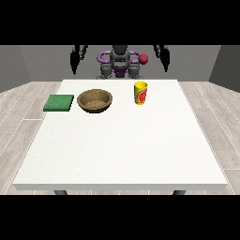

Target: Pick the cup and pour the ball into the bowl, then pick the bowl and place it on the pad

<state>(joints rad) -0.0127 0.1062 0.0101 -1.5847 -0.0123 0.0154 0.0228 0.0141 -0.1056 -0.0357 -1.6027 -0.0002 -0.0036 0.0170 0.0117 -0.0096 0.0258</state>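
Observation:
A yellow cup [140, 93] with a red mark stands upright on the white table [122, 145], toward the far right of its middle. I cannot see a ball inside it. A brown wooden bowl [94, 100] sits to the cup's left, and a flat green pad [59, 102] lies further left near the table's edge. Both hands hang raised behind the table's far edge, away from every object: the hand at the view's left [74, 62] and the hand at the view's right [164, 59]. Their fingers point straight down and hold nothing.
The robot's torso [119, 63] stands behind the far edge with a red ball [144, 58] at its side. Grey wooden floor surrounds the table. The near half of the table is bare white surface.

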